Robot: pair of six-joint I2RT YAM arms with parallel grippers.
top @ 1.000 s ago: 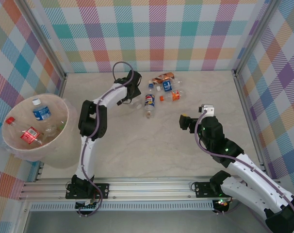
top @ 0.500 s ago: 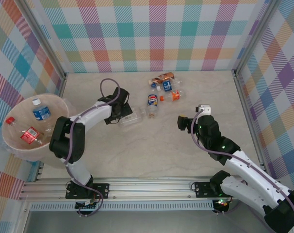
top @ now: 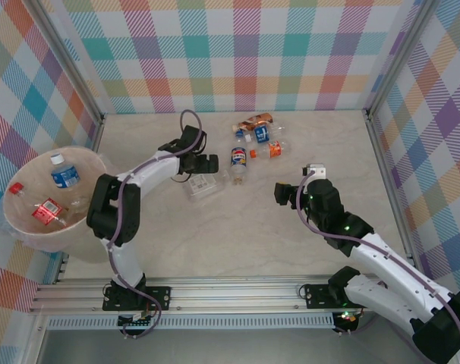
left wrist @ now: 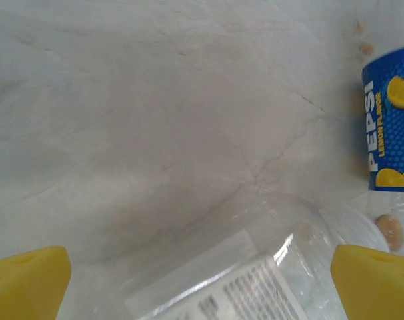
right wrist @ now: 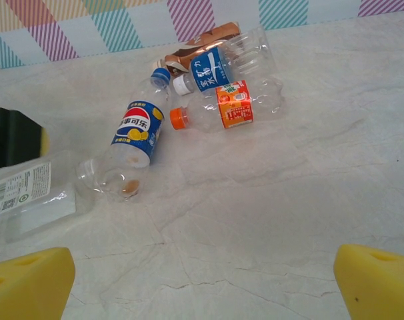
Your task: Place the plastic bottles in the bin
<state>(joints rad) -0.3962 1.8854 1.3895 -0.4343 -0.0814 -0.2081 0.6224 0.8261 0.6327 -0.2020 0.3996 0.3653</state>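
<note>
Counting stock as it lies, you have the large round translucent pale pink bin at the table's left edge. It holds at least two items: a blue-labelled binned bottle with a white cap and a crushed red-labelled bottle with a red cap. Outstanding on the pale marble-patterned table are five plastic bottles. Item one is a flattened clear bottle with a white printed label, the nearest of the five to the bin. Your left gripper hovers over it with its yellow-padded jaws spread wide to either side, clamped on nothing. Item two, a clear bottle with a blue Pepsi label, lies just beside the first. Items three to five cluster toward the far wall: a clear bottle with an orange label and orange cap, a clear bottle with a blue-and-white label and white cap, and a crushed brown-wrapped bottle. Your right gripper sits apart from that cluster, facing it, with its jaws wide and empty. By visible count the task is under half done. Five pick-ups remain, and the flattened clear bottle looks to be the one under your left gripper.
</note>
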